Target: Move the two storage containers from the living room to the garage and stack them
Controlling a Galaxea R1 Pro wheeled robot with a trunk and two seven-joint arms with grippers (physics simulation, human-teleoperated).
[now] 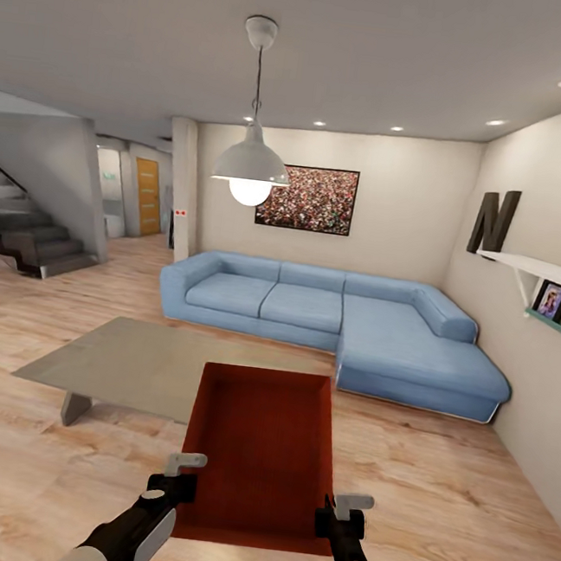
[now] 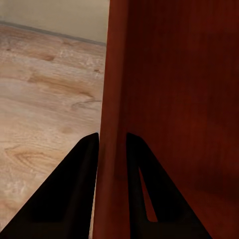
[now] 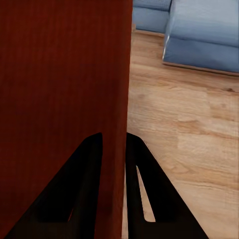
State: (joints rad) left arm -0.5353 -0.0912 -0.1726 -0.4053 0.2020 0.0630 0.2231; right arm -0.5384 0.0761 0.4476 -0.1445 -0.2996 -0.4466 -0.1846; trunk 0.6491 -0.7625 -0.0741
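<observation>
Floorboards [image 1: 24,469] of light wood run through the living room, where a blue corner sofa [image 1: 337,322] stands against the cream back wall under a framed picture [image 1: 307,198]. Nearer the robot a low grey coffee table [image 1: 123,363] sits beneath a white hanging lamp [image 1: 251,166]. In front of it a red-orange open box [image 1: 263,453] is held up off the boards between both arms. The left gripper [image 2: 112,159] is clamped on the box's left wall, one finger on each side. The right gripper [image 3: 113,159] pinches the right wall the same way.
</observation>
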